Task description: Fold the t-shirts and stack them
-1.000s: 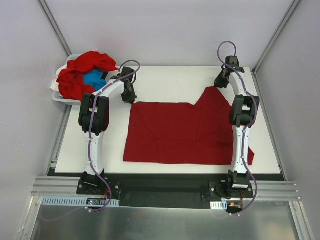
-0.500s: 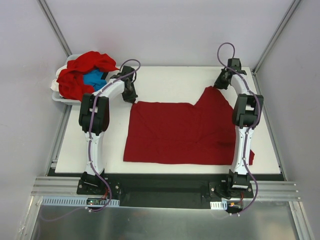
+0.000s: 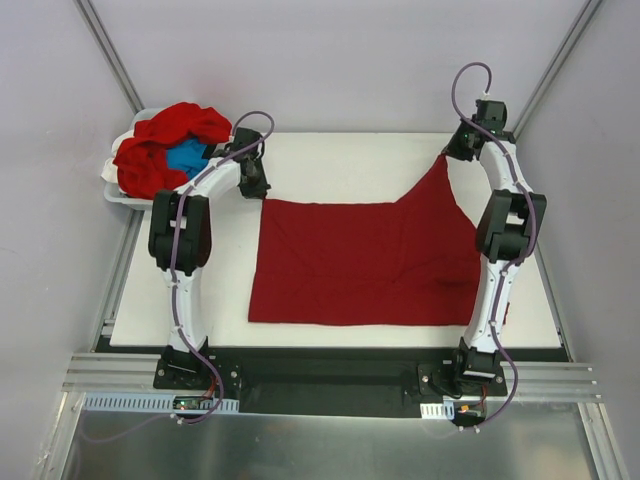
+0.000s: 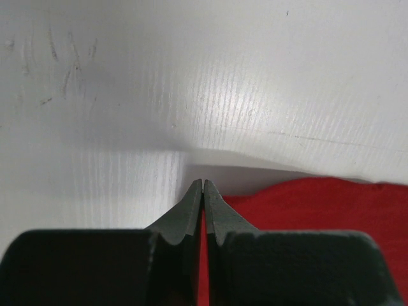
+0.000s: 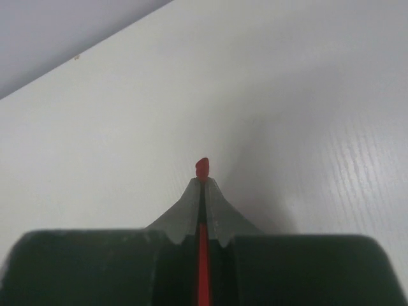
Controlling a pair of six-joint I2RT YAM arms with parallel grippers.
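two arms, the left arm and the right arm, rise from the near edge. one deep-red t-shirt lies spread on the white surface between them. the left jaws are clenched on its far-left corner, the right jaws on its far-right corner, which is drawn out to a point. at the far left, one white bin holds a red heap, count unclear, and one blue t-shirt. pale walls enclose the cell.
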